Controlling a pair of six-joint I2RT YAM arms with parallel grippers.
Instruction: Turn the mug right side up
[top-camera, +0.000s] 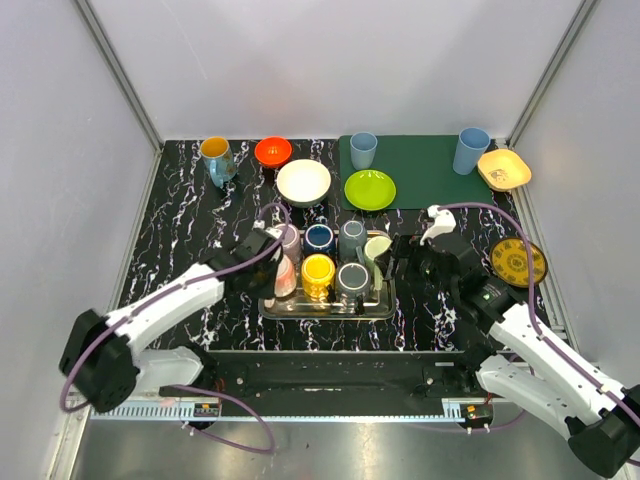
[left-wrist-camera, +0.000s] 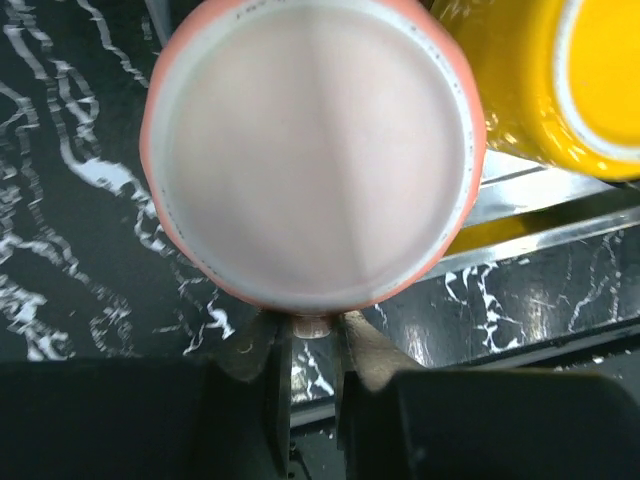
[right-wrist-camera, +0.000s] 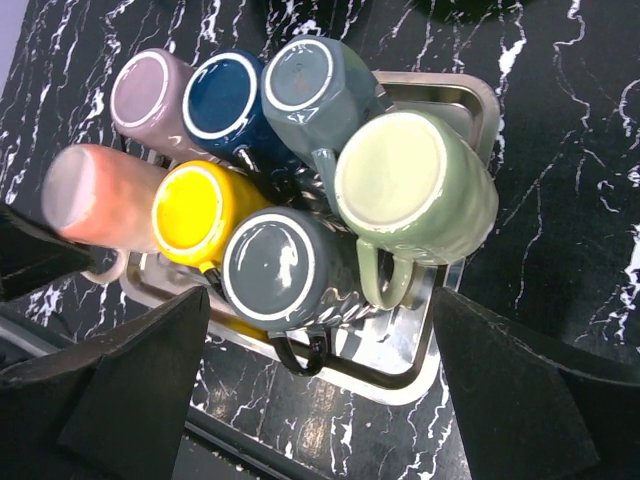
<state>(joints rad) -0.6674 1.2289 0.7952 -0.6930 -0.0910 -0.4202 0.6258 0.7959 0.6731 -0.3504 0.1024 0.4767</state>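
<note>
Salmon-pink mug (left-wrist-camera: 310, 150) sits at the left edge of the metal tray (right-wrist-camera: 470, 100), bottom up, tilted with its base leaning outward past the rim. Left gripper (left-wrist-camera: 312, 345) is pinched tight on the mug's handle, both fingers pressed against a small stub of it just below the mug wall. Yellow mug (right-wrist-camera: 205, 215) is just beside it on the tray, also base up. Right gripper (right-wrist-camera: 320, 320) is spread wide and holds nothing, hovering over the right half of the tray. Light green mug (right-wrist-camera: 410, 190) and dark grey mug (right-wrist-camera: 270, 265) lie between its fingers in the right wrist view, both inverted. Navy mug (right-wrist-camera: 225, 95), grey-blue mug (right-wrist-camera: 305, 80) and mauve mug (right-wrist-camera: 150, 90) fill the far row of the tray, all base up. Tray rests on the black marble table (top-camera: 200, 200).
</note>
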